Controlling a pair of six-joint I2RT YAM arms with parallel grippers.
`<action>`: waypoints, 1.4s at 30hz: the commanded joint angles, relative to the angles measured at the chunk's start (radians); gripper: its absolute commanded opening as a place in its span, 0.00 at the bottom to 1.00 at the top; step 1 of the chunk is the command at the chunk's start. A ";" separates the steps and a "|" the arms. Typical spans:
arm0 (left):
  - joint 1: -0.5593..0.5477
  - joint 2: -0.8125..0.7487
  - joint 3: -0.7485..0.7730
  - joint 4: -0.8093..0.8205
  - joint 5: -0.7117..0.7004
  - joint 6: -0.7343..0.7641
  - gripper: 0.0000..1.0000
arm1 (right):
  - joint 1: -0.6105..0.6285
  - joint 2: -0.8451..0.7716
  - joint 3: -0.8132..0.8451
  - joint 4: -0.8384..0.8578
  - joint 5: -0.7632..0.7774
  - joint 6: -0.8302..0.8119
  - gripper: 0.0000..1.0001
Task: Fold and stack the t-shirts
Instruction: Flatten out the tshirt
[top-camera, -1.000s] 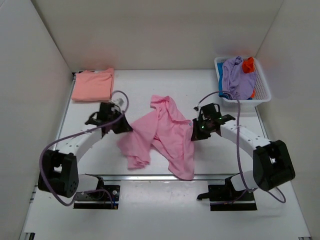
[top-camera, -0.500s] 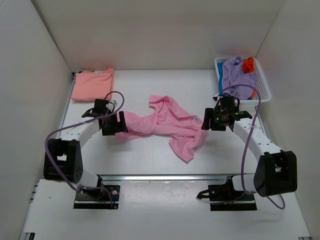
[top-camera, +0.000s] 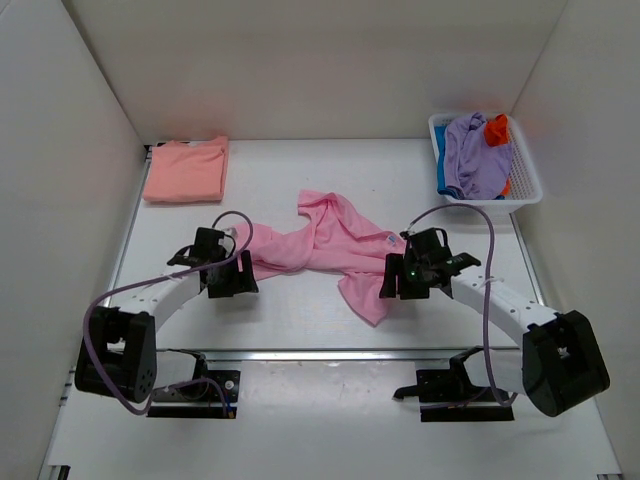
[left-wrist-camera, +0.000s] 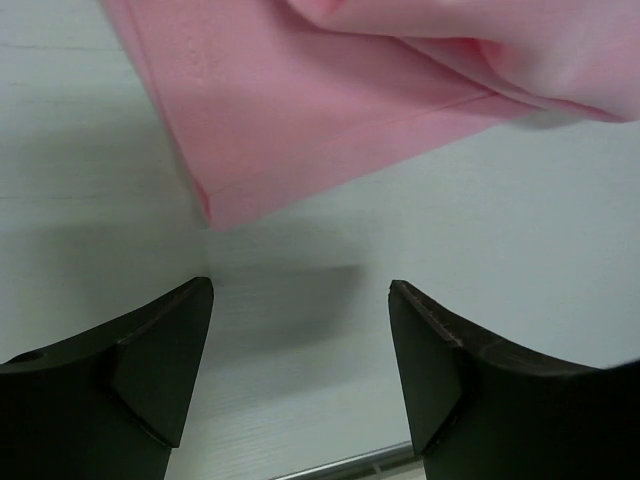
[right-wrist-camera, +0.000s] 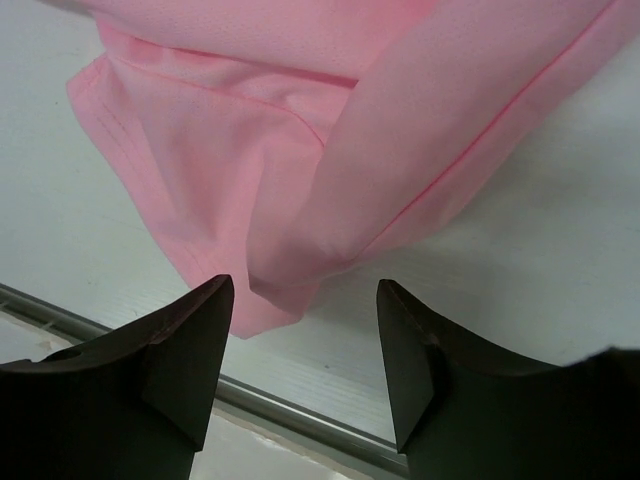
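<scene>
A light pink t-shirt (top-camera: 322, 243) lies crumpled and stretched sideways across the middle of the table. My left gripper (top-camera: 231, 279) stands open just off its left end, the shirt's hemmed corner (left-wrist-camera: 260, 150) lying ahead of the empty fingers. At the shirt's right lobe hovers my right gripper (top-camera: 396, 279), open too, with a pink fold (right-wrist-camera: 300, 200) just ahead of its tips and nothing held. A folded salmon-peach t-shirt (top-camera: 187, 168) rests at the back left. Lavender (top-camera: 470, 155), orange (top-camera: 496, 130) and blue (top-camera: 441, 176) shirts sit in the basket.
The white slatted basket (top-camera: 528, 182) stands at the back right corner. White walls close in the table on the left, back and right. A metal rail (top-camera: 320, 353) runs along the table's near edge, also in the right wrist view (right-wrist-camera: 300, 420).
Both grippers went from shut on the pink shirt to open, letting it drop. The shirt was pulled out sideways and now lies crumpled. Both arms have drawn back toward the near edge.
</scene>
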 joint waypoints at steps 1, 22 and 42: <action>-0.015 -0.013 -0.007 0.098 -0.085 -0.047 0.83 | 0.030 -0.013 -0.019 0.105 0.025 0.091 0.57; 0.027 0.065 0.211 0.153 -0.036 -0.071 0.00 | 0.051 0.114 0.009 0.085 -0.013 0.014 0.00; 0.182 0.523 1.111 -0.016 -0.097 -0.048 0.71 | -0.200 -0.148 0.085 -0.164 -0.121 -0.155 0.00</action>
